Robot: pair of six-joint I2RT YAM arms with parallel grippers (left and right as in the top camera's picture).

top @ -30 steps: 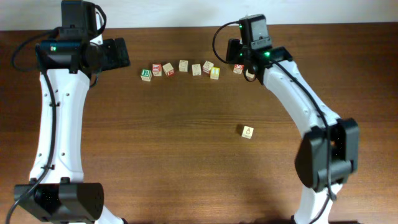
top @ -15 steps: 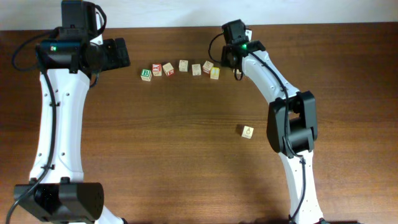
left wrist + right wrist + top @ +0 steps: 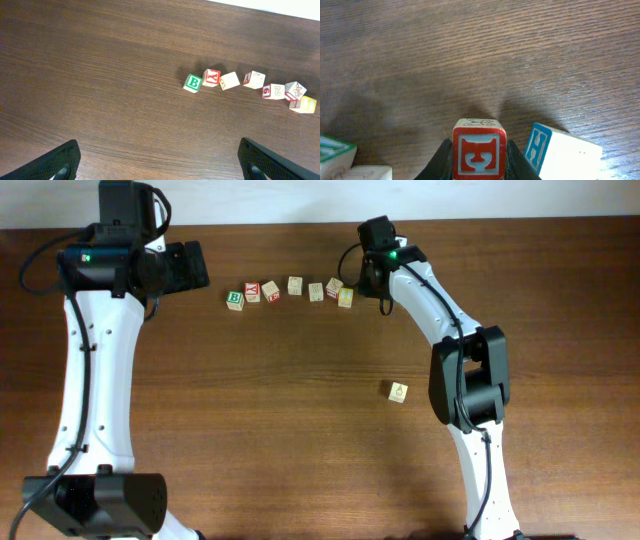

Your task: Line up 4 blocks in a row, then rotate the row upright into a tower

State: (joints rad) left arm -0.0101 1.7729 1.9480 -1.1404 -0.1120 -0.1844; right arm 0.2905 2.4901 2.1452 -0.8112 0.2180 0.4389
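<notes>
At the far side of the worktop (image 3: 250,430), right wrist view: right gripper (image 3: 479,159) is closed on the red-faced block (image 3: 479,150); one dark finger (image 3: 443,159) presses its left side and the other presses its right side. Red letter face points at the camera. Cannot tell whether the block rests on the wood or is lifted off it.

- Room: bare wood runs ahead of this gripper to the top of the wrist view. In the overhead view the worktop's far edge is close behind the gripper, and the wide open stretch is on the near side of the row.
- Blue-H block (image 3: 555,152): just to the right of the gripper, tilted, a narrow gap from the right finger.
- A block with a green-edged face (image 3: 332,150): to the gripper's left, cut off by the picture edge.
- Yellow-faced block (image 3: 346,298): just beside the gripper, at the row's near end.
- Pale block with a greenish mark (image 3: 398,391): alone on open wood, well apart from the gripper, toward the near side.

Left gripper (image 3: 157,150): jaws wide, holding nothing, fingers (image 3: 60,162) at the bottom corners of its wrist view. The row lies ahead of it and off to its right, with the green B cube (image 3: 192,82) nearest and the red Y cube (image 3: 212,77) next. Bare wood lies between gripper and row
</notes>
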